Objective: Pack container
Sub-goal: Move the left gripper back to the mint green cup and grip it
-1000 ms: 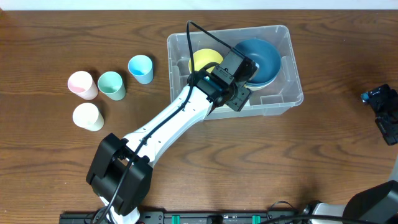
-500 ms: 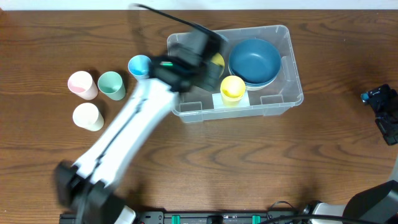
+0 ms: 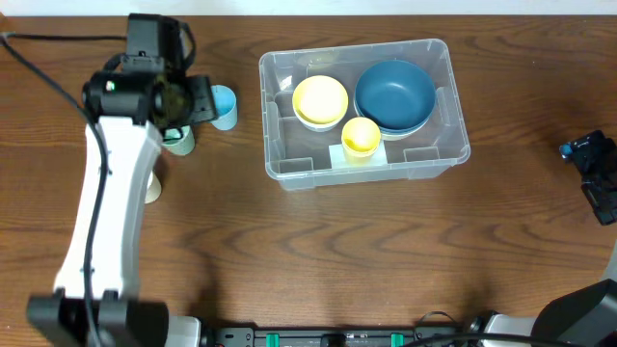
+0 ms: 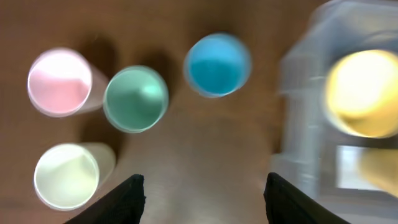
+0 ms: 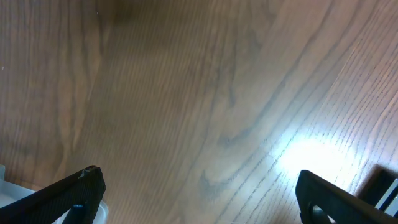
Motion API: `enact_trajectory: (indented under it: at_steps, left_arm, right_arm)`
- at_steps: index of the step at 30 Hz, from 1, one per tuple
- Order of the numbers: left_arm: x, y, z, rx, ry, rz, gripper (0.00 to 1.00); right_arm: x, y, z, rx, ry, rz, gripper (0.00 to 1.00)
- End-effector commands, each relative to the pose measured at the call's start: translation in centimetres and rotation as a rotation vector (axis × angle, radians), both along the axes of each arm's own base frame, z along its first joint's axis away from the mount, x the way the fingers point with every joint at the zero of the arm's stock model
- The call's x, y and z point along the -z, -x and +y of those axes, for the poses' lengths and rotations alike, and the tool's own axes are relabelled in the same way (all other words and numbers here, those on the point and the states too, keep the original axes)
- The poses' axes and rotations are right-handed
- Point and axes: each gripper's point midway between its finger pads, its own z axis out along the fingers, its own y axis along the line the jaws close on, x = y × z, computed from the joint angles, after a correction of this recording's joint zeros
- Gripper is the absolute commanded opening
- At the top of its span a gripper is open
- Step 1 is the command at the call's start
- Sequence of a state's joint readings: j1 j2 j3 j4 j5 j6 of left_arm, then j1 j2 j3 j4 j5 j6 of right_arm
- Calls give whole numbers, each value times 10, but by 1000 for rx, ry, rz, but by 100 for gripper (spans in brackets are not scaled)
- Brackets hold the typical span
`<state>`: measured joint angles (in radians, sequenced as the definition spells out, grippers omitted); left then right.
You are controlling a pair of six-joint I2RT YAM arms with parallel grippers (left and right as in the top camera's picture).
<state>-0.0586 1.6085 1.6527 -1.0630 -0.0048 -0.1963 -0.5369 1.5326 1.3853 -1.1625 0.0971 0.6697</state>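
Overhead view: the clear container [image 3: 453, 125] sits at 1 o'clock from the middle of the wooden table [image 3: 386, 260]. It holds a yellow bowl [image 3: 320, 99] at its 10 o'clock, a dark blue bowl [image 3: 394, 93] at its 2 o'clock and a yellow cup [image 3: 361, 137] at its 6 o'clock, just beside the white label [image 3: 337, 157]. The left gripper [image 4: 208, 199] hangs above a cluster of cups at the table's 10 o'clock, well apart from the container, its jaws partly open with nothing between them. The blurred left wrist view shows a blue cup [image 4: 217, 64], green cup [image 4: 135, 98], pink cup [image 4: 60, 81] and cream cup [image 4: 66, 176] standing mouths up, with the container's wall at 3 o'clock. From overhead, the left arm hides the pink cup and parts of the green and cream ones. The right gripper [image 5: 205, 199] sits at the table's 3 o'clock edge, jaws spread wide over the wood, gripping nothing.
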Motion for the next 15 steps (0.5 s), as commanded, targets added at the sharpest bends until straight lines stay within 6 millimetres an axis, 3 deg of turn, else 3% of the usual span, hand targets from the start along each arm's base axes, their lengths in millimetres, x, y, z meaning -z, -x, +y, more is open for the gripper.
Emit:
enact_trajectory:
  at_steps: [1,8,15]
  left_arm:
    - [38,-2,19,-73,-4,117,63]
    - [101,-19,32,-39,-31,253,63]
    - [141,-25,32,64,-63,341,63]
  right_arm:
    - [-1,0,0,10,2,-2,99]
    - [-1,0,0,10,2,-2,99]
    - [-1,0,0,10,2,-2,99]
